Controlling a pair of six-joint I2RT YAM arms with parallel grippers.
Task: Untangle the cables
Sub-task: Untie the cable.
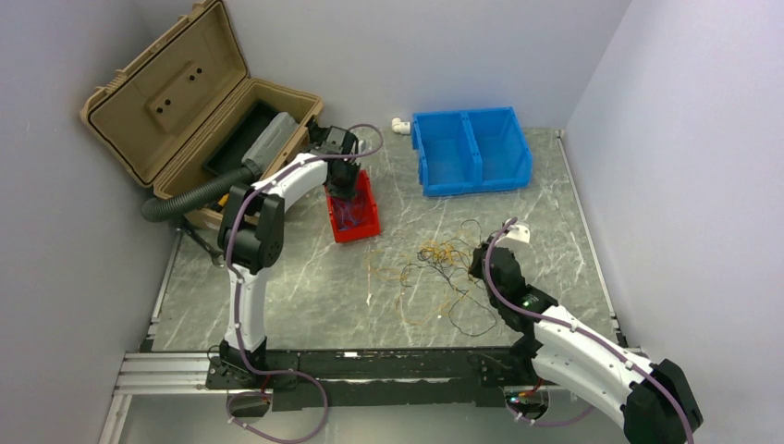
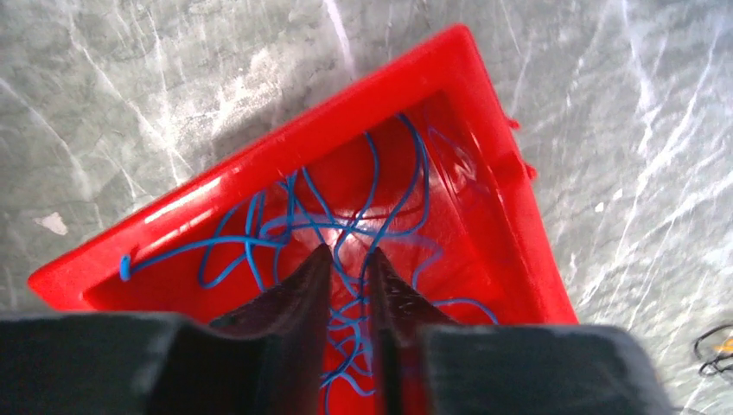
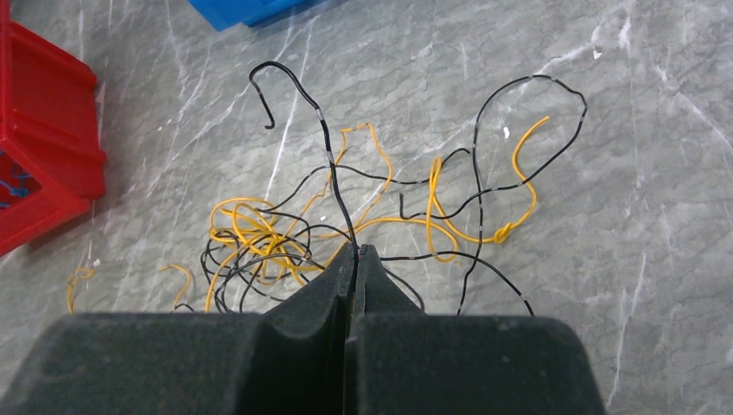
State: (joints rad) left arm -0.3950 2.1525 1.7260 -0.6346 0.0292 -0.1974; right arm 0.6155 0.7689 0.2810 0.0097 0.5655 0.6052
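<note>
Since the black-and-yellow tangle (image 1: pixel 442 264) sprawls mid-table, right of the red bin (image 2: pixel 285 147) holding blue cables (image 2: pixel 251 242) under the slightly parted left gripper (image 2: pixel 347 252), the right gripper (image 3: pixel 356 249), clamped on one black cable (image 3: pixel 331 164), should lift slowly, not dragging yellow loops.

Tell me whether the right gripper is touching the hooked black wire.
Touching. The right wrist view shows the hooked black wire running down into the shut right gripper and pinched there.

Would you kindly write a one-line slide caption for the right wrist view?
Right gripper pinches one black cable rising from the yellow-and-black tangle on the grey marbled table.
</note>
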